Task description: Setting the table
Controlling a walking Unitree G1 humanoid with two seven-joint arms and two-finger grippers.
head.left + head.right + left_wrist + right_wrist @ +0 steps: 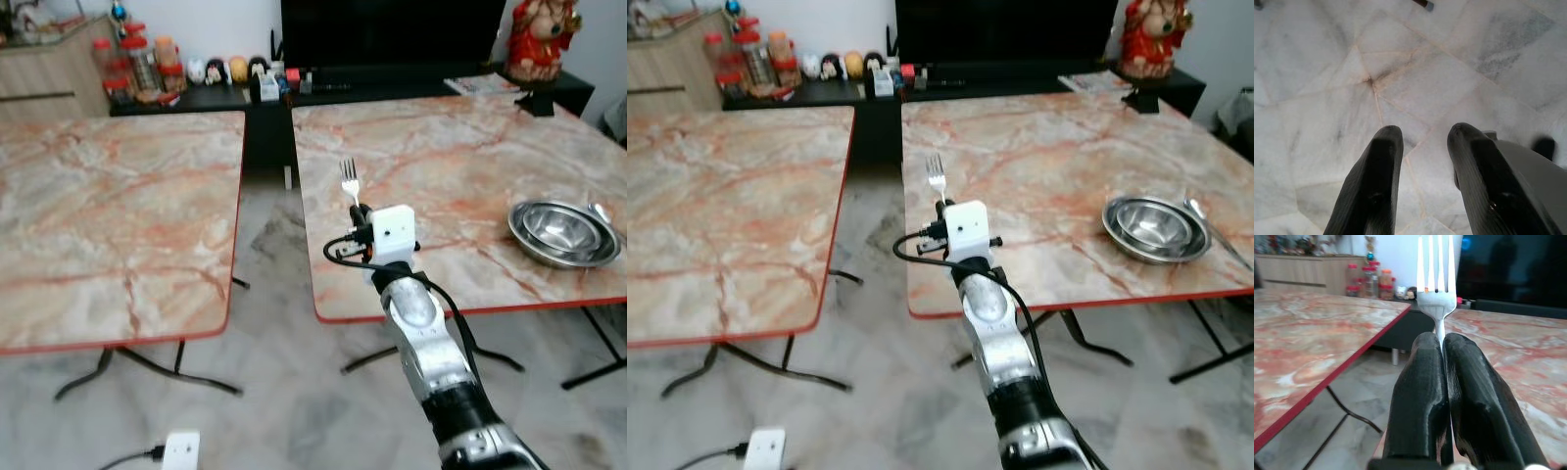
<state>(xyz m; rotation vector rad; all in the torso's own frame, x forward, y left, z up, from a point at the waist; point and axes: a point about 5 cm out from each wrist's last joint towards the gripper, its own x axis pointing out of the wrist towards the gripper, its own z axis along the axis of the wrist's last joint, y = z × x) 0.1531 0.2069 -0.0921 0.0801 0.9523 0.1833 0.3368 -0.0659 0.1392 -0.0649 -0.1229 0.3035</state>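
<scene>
Far left: wood cabinet (54,69) against wall. Next to it, red-lidded jars (137,67) on a low black shelf (211,96) w/ small figurines (223,70).

Left table (113,220), marble-pattern top, red edge. Above floor near its front edge: left gripper's white wrist housing w/ black cable.

Left gripper (1422,147) hangs over pale marble floor (1415,78); fingers (1376,181) apart, nothing between them.

Gap betw. the two tables shows floor and table legs.

Right gripper (1444,382) raised in front of right table (441,147), at the near left corner. Fingers (1418,401) pressed together, clamped on fork (349,182) handle. Fork about level, tines forward, held above the table edge, not touching it. Wrist view: four tines clear of fingertips, handle disappears betw. the fingers. White wrist housing (392,235) w/ black cable just below the fork; silver arm (431,362) runs down to bottom of frame.

Behind right table: dark TV (392,34) on the shelf, papers (480,84) beside it.

Right side of right table, near front edge: nested steel bowls (562,233). Spoon (1215,230) lies just beside the bowls, on their right. Bowls well apart from fork.

Far right back: red/gold statue (539,39) on a black stand.
</scene>
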